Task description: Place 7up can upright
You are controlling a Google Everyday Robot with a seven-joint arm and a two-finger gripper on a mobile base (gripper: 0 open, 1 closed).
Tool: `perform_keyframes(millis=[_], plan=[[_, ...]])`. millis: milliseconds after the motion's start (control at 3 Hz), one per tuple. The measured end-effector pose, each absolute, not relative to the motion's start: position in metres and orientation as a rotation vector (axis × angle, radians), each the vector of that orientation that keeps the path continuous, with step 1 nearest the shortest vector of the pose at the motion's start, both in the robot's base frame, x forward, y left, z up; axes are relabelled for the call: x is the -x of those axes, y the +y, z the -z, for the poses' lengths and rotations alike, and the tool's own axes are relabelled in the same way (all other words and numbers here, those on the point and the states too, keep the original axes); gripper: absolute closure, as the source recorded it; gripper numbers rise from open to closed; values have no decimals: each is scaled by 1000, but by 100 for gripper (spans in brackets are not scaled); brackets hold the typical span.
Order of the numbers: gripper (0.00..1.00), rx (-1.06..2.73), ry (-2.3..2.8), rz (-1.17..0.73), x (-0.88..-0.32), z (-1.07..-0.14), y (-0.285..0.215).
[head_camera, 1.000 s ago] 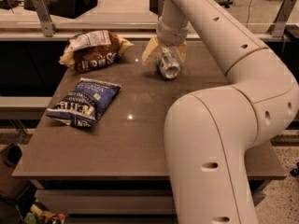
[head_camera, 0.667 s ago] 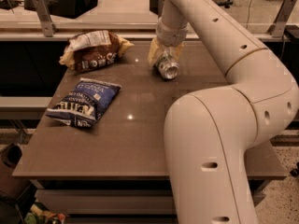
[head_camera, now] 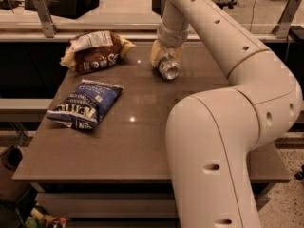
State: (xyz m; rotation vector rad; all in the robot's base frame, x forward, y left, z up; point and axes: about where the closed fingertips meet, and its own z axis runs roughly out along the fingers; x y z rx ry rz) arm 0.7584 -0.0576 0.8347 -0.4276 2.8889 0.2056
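Three things are seen on the flat brown table (head_camera: 137,146): a crumpled brown chip bag (head_camera: 94,51) at the far left, a flat blue chip bag (head_camera: 86,103) nearer the left edge, and a small silvery metal 7up can (head_camera: 168,69) towards the far middle. The can is pinched between the pale yellowish fingers of the two-finger gripper (head_camera: 166,61), which is reached down from the cream-coloured arm (head_camera: 223,42) at the back of the table. The can is held tilted, its round end turned towards the camera and its lower edge at or just above the tabletop; contact cannot be settled. It is judged that this grip across the body is kept so that the can may be swung onto its base, a step not yet done. Both bags lie well apart from the can, so open surface is left for setting it down.

Most of the can's side and label are hidden by the fingers and wrist. The right part of the table is covered by the arm's large near link, and the objects on the far counter are cut off at the top.
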Motion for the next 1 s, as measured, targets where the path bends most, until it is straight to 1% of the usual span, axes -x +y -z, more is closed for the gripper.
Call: perform_keyframes(millis=[333,1000], plan=[[100,428,2885,-208,-760,-833,-56],[100,396,2861,-195,-762,-839,-62]])
